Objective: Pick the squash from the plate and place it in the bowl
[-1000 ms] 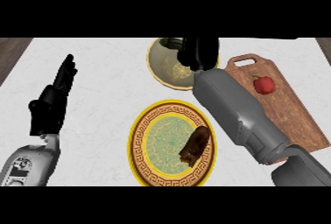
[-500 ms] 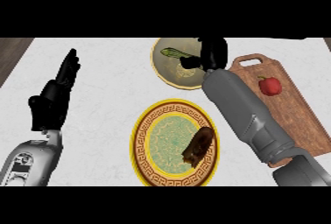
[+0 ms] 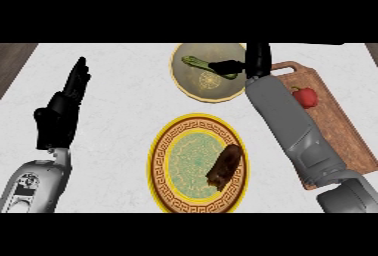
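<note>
Both hands' fingers spread: right hand [image 3: 255, 59] above bowl [image 3: 193, 87] holding squash [image 3: 198, 62].

a white counter [image 3: 125, 90] carries a bowl [image 3: 193, 90], a plate [image 3: 166, 172] and a cutting board [image 3: 343, 135].

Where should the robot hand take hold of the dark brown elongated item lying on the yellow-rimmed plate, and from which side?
Judging by its pose, grip the dark brown elongated item around its middle, coming from above. It lies flat and slanted on the yellow-rimmed plate, so the fingers should close across its narrow width.
</note>
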Controlling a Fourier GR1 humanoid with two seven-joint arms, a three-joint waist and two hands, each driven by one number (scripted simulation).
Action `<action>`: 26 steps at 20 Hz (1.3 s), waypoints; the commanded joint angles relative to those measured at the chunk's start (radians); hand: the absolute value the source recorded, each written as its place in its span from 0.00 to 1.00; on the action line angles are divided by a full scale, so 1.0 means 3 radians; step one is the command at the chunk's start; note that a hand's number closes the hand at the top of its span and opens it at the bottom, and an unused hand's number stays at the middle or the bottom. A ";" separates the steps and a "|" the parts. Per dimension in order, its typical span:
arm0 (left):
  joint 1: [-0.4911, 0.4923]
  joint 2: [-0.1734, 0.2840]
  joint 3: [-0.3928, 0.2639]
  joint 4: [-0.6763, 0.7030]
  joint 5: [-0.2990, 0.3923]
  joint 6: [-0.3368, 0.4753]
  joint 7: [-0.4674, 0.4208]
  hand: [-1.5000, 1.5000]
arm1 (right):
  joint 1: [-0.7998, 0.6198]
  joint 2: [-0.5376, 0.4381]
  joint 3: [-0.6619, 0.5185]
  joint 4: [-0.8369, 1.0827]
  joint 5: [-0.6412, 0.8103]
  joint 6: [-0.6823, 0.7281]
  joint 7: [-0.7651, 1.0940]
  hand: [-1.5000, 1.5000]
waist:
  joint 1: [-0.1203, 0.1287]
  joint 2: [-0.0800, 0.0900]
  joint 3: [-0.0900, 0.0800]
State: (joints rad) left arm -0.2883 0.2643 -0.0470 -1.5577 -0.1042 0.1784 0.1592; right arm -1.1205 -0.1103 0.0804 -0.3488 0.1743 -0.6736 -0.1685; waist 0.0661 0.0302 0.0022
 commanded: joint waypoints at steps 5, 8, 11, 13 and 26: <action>0.0272 -0.0069 0.0047 -0.0013 -0.0061 0.0072 -0.0195 0.50 | 0.0218 -0.0173 -0.0467 -0.0073 -0.0422 0.0521 -0.0625 0.00 | -0.0145 -0.0075 -0.0006; 0.0268 0.0033 0.0118 -0.0148 -0.0001 -0.0042 -0.0040 0.50 | 0.0512 -0.0318 -0.0534 -0.0171 -0.0519 0.0900 -0.0874 0.00 | -0.0184 -0.0093 -0.0005; 0.0289 -0.0130 0.0063 -0.0003 -0.0130 0.0111 -0.0057 0.50 | 0.0594 -0.0293 -0.0556 -0.0366 -0.0608 0.1150 -0.0826 0.00 | -0.0207 -0.0097 -0.0007; 0.0414 -0.0060 0.0027 -0.0382 -0.0172 0.0093 0.0187 0.50 | 0.1040 -0.0263 -0.0456 -0.0728 -0.0622 0.1279 -0.0892 0.00 | -0.0250 -0.0128 -0.0006; 0.0245 -0.0125 0.0190 -0.0165 -0.0199 -0.0125 0.0049 0.50 | 0.2105 -0.0412 -0.0300 -0.2351 -0.0608 0.1669 -0.0448 0.00 | -0.0226 -0.0104 -0.0007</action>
